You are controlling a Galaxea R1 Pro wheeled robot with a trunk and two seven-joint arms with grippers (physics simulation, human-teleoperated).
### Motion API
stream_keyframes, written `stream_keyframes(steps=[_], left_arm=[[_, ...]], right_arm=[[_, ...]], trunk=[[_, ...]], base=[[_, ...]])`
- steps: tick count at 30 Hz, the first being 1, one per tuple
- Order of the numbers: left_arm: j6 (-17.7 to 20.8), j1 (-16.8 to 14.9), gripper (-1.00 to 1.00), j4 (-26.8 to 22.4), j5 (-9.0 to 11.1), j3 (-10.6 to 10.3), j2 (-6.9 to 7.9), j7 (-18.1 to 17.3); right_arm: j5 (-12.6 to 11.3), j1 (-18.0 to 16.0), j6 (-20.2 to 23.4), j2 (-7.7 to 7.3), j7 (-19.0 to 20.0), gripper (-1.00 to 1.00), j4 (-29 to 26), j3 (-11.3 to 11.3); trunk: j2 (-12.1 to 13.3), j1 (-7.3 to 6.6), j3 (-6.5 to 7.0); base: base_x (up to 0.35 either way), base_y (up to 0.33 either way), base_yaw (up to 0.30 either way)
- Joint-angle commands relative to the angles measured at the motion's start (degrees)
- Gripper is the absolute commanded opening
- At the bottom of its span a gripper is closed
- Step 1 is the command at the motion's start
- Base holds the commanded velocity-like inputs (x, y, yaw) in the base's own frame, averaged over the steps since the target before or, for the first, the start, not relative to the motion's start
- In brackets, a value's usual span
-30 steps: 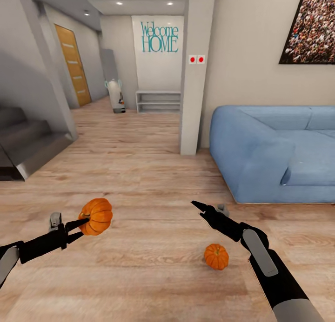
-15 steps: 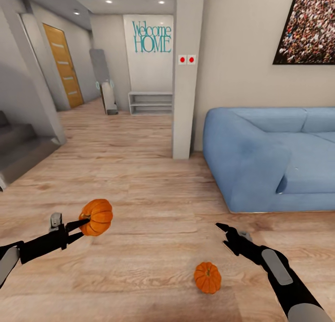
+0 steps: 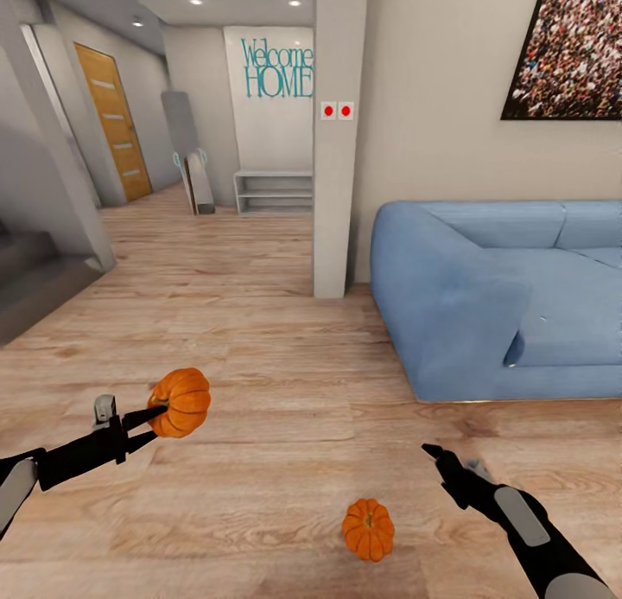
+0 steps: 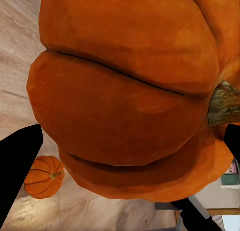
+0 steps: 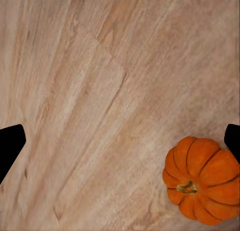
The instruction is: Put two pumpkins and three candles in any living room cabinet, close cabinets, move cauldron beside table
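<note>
Gripping one pumpkin (image 3: 180, 402) above the floor (image 3: 259, 357), your left pincer (image 3: 154, 416) is clenched on it; the second pumpkin (image 3: 368, 530) lies just beside your released right pincer (image 3: 436, 454).

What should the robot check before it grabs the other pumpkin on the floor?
1. Left end effector grips the held pumpkin: ok.
2. Floor pumpkin in sight and upright, stem up: ok.
3. Right end effector empty with fingers apart: ok.
4. Right end effector lined up over the floor pumpkin: not ok, the pumpkin sits off to one side in the right wrist view.
5. Wood floor around the floor pumpkin free of clutter: ok.
6. Cabinet open and ready: cannot tell.
</note>
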Motion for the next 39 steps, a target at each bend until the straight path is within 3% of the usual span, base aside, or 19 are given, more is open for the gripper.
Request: stream_keyframes(steps=[1, 11, 15, 17, 22, 26, 30, 39], left_arm=[[0.2, 0.0, -1.0, 0.0, 0.0, 0.0, 0.0, -0.1], [0.3, 0.0, -1.0, 0.0, 0.0, 0.0, -0.45, -0.1], [0.3, 0.0, -1.0, -0.3, 0.0, 0.1, -0.9, -0.2], [0.3, 0.0, -1.0, -0.5, 0.0, 0.0, -1.0, -0.2], [0.3, 0.0, -1.0, -0.6, 0.0, 0.0, -1.63, -0.3], [0.3, 0.0, -1.0, -0.6, 0.1, 0.0, -1.67, -0.4], [0.3, 0.0, -1.0, -0.6, 0.1, 0.0, -1.68, -0.4], [0.4, 0.0, -1.0, -0.6, 0.1, -1.0, -1.76, -0.4]], right_arm=[[0.0, 0.0, -0.2, 0.02, 0.2, 1.0, 0.2, -0.2], [1.1, -0.4, -3.3, -0.07, 0.5, 1.0, 12.6, 0.3], [5.8, -0.7, -3.6, 0.24, 0.7, 1.0, 13.1, 0.3], [6.5, -0.8, -3.7, 0.24, 0.9, 1.0, 13.1, 0.3], [6.9, -0.8, -3.7, 0.04, 3.5, 1.0, 13.0, 0.5], [7.0, -0.8, -3.4, -0.05, 8.4, 1.0, 13.0, 2.3], [6.9, -0.8, -3.0, -0.12, 10.8, 1.0, 12.8, 2.8], [7.0, -0.9, -2.6, 0.03, 12.7, 1.0, 12.3, 2.9]], trunk=[[0.0, -0.01, -0.05], [0.0, -0.01, -0.05], [0.0, -0.01, -0.05], [0.0, -0.01, -0.05], [-0.1, 0.12, -1.16], [-0.1, 0.22, -2.04], [-0.2, 0.32, -2.93], [-0.3, 0.55, -4.92]], base=[[-0.002, -0.006, 0.0], [0.0, -0.001, 0.0], [0.0, 0.0, 0.0], [0.0, 0.0, 0.0], [0.0, 0.0, 0.0], [0.0, 0.0, 0.0], [0.0, 0.0, 0.0], [0.0, 0.0, 0.0]])
